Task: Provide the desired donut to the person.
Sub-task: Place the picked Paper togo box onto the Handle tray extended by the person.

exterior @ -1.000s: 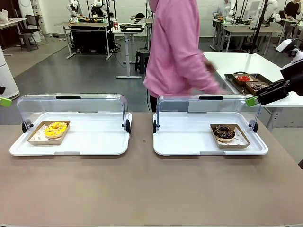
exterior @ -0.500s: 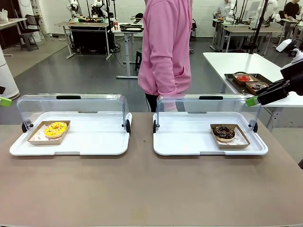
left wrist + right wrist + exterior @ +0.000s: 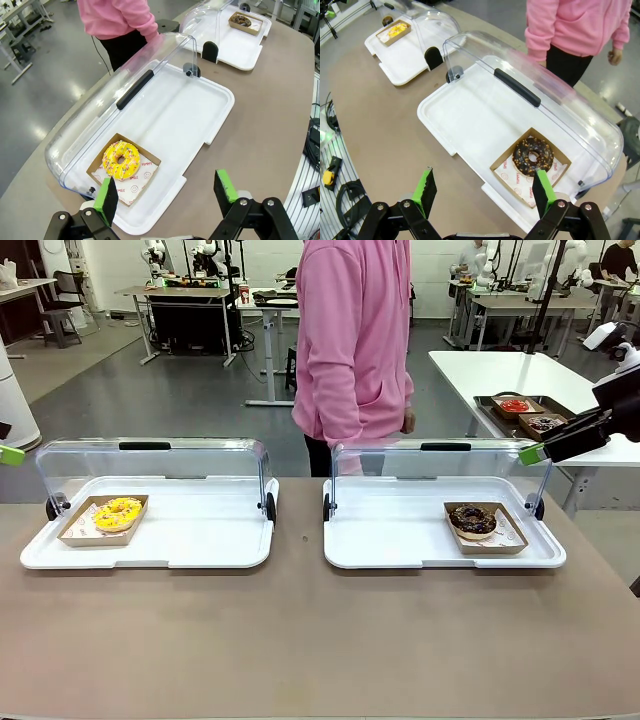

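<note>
Person (image 3: 352, 340) stands at far side, between two open trays.
Left gripper (image 3: 167, 192) and right gripper (image 3: 482, 192): jaws released, empty. Yellow donut (image 3: 117, 512) left; chocolate donut (image 3: 473, 520) right.

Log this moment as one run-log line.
left gripper: open, above yellow donut tray | right gripper: open, above chocolate donut tray | person: standing behind the trays

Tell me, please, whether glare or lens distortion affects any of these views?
Left wrist view: wide-angle lens bends the table edge, and ceiling lights glare on the clear lid. Right wrist view: similar bending, with pale reflections on its lid. Front view: straight lines, even light.
</note>
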Motion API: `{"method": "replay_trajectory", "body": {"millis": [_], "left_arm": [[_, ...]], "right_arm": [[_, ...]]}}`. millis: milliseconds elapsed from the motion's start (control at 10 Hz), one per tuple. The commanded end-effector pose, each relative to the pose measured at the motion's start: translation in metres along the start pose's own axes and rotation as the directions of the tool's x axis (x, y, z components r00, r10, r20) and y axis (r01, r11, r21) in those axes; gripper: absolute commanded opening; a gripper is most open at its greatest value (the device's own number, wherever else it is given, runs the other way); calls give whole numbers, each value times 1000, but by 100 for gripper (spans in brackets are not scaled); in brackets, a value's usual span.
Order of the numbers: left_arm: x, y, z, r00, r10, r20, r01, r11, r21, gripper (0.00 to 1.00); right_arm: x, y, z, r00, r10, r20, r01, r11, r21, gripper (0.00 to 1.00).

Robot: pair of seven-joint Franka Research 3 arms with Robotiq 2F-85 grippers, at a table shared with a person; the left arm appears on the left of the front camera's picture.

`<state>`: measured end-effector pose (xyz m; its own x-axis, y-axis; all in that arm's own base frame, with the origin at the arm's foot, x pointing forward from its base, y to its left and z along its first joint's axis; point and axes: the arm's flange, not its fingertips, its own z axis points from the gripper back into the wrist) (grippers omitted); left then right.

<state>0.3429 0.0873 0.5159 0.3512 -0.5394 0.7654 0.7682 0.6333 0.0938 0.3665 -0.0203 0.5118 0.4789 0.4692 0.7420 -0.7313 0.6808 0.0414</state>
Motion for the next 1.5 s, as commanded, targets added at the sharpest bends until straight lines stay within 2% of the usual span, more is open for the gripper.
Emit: {"method": "replay_trajectory", "body": {"millis": [0,1400], "left_arm": [[-1,1,1,1000,6,0,-6,1000,3,100],[-1,1,1,1000,6,0,-6,1000,3,100]], "right_arm": [[0,2,-1,1000,-11,-16,11,1000,-16,100],[0,2,-1,1000,-11,-16,11,1000,-16,100]]}}
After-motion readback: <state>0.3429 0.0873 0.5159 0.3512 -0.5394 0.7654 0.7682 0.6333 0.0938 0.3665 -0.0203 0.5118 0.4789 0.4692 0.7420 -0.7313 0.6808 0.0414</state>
